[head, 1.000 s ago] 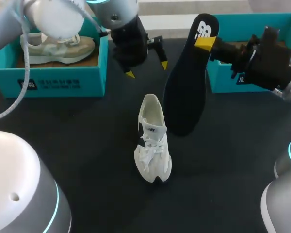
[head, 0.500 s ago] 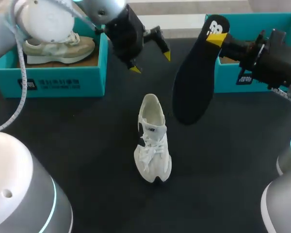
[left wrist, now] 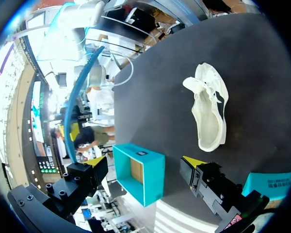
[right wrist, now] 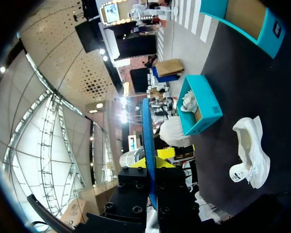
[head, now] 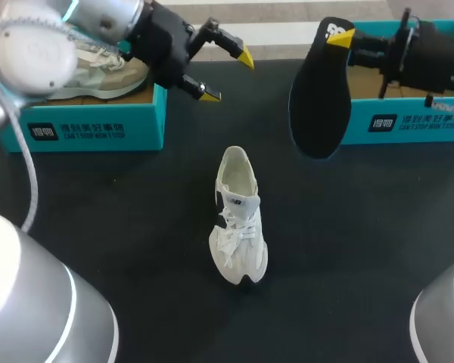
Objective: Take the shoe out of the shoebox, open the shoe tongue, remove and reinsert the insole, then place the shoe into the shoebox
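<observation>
Insole [head: 320, 98] out, shoe [head: 238, 219] on the counter [head: 136, 227]
The right tool [head: 340, 38] pinches the insole; the left tool [head: 227, 76] is apart and empty. Putting the insole back and boxing the shoe are left.

Insole [head: 318, 98], perhaps, in gap between shoeboxes [head: 91, 128]

Left arm [head: 32, 54] half hides boxed shoe [head: 112, 72]

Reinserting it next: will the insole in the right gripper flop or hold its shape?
Probably holds shape: pinched at one end by the right gripper, the insole hangs nearly straight. It looks thin edge-on in the right wrist view, so it likely bends when pushed against the white shoe.
</observation>
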`<state>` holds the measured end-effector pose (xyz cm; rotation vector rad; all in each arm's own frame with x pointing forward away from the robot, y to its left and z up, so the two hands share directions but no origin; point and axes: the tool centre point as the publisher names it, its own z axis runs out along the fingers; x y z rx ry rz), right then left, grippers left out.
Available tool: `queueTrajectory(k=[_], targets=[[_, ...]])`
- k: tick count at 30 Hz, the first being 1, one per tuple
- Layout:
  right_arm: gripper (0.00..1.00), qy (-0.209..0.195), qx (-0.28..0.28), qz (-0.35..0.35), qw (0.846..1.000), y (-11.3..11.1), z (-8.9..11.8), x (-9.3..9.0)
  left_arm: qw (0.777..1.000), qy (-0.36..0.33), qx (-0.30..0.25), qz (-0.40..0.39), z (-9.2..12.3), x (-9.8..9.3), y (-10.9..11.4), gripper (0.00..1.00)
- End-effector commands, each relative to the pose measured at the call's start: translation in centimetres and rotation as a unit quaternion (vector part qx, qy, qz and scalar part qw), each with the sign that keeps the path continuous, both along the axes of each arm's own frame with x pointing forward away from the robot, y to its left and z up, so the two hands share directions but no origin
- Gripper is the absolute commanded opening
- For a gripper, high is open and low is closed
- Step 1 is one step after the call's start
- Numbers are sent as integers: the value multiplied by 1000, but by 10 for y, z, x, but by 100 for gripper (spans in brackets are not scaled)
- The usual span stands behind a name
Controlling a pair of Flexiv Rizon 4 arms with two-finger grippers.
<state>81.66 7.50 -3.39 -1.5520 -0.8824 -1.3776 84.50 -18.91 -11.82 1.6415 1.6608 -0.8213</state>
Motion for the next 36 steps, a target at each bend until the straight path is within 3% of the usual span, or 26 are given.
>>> queueTrajectory(k=[1,11,28,36], targets=[[0,25,-29,36,999,11,-5,36,972,-16,-232,25,2,-12,2,100],[0,45,-26,75,996,34,-18,54,939,-30,-340,47,21,-15,-5,100],[0,67,-7,93,993,71,-42,53,935,-36,-351,30,25,-23,-39,100],[0,74,-7,101,992,81,-51,58,937,-33,-348,10,27,-29,-48,87]])
